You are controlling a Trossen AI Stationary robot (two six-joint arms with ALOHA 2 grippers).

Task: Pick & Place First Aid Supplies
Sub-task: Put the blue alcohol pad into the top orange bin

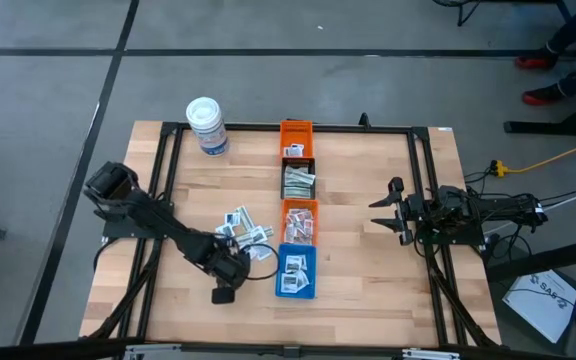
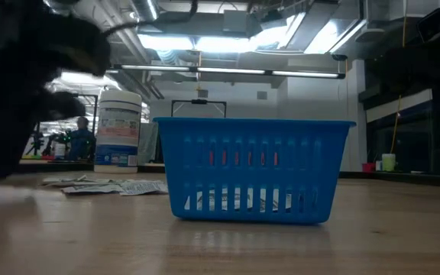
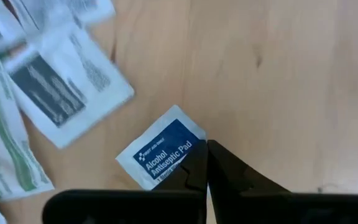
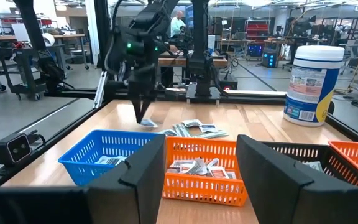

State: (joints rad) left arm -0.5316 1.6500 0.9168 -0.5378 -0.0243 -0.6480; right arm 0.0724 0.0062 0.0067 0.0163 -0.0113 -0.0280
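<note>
My left gripper (image 1: 246, 258) points down over the wood in front of the loose pile of first aid supplies (image 1: 243, 228), left of the blue bin (image 1: 296, 272). It is shut on a small white packet with a blue label reading "Alcohol Antiseptic Pad" (image 3: 163, 149). The right wrist view shows this gripper (image 4: 143, 119) with the packet at its fingertips. More white packets and pale green strips (image 3: 36, 93) lie flat on the table beside it. My right gripper (image 1: 380, 215) waits at the table's right side, level and open. My left gripper pinches the packet by one edge near a corner (image 3: 188, 155) between its two fingers (image 3: 229, 174). The fingers come from above, pointing steeply down. The rest of the packet sticks out flat beside the fingertips. Whether it is clear of the table I cannot tell.
A row of bins runs down the table's middle: orange (image 1: 296, 137), black (image 1: 298, 178), orange (image 1: 300, 220) and the blue one, all holding packets. A white tub with a blue label (image 1: 207, 125) stands at the far left. A black frame (image 1: 268, 127) rims the table.
</note>
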